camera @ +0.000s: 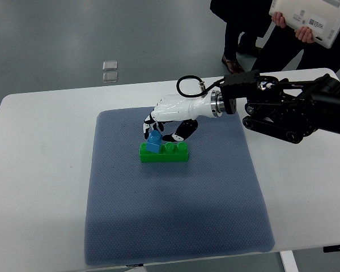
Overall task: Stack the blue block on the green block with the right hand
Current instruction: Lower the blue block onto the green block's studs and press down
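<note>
Reaching in from the right, my right hand [169, 116] curls its fingers [151, 126] around the blue block [154, 141], holding it at the left end of the green block [164, 152]. The blue one touches the green one's top there, slightly tilted. Both sit on the far middle of the grey-blue mat [175, 221], which covers the white table [39, 187]. Beyond the table's far right corner a person [255, 34] stands holding a white device [309, 17].

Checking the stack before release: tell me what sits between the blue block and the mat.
In the top view, the green block lies between the blue block and the mat.
</note>
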Robot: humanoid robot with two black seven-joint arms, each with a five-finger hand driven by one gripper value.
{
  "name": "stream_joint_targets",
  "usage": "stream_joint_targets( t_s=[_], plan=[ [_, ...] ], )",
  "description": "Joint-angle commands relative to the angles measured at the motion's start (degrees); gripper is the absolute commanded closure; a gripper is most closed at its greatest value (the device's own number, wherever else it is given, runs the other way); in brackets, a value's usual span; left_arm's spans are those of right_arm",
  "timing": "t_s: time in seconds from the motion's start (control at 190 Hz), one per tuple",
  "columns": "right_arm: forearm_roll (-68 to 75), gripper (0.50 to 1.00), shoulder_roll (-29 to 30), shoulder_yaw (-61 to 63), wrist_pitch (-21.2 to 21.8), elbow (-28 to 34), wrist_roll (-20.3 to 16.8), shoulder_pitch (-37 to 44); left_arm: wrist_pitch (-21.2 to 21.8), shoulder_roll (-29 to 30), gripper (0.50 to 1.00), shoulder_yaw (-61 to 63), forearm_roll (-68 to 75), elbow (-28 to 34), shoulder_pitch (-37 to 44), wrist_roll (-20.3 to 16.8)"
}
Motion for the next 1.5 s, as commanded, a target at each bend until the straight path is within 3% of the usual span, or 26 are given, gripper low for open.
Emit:
stream_joint_targets(
  t_s=[0.0, 1.492],
  plan=[
    [-0.1, 1.0, -0.1, -0.4, -0.1, -1.0, 0.5, 0.0, 0.0, 0.0, 0.5, 0.0, 0.0, 0.0, 0.0, 0.0],
    [-1.1, 1.0, 0.9, -4.1, -0.7, -4.8, 1.4, -1.7, 0.0, 0.0, 0.5, 0.0, 0.0, 0.0, 0.0, 0.0]
  ],
)
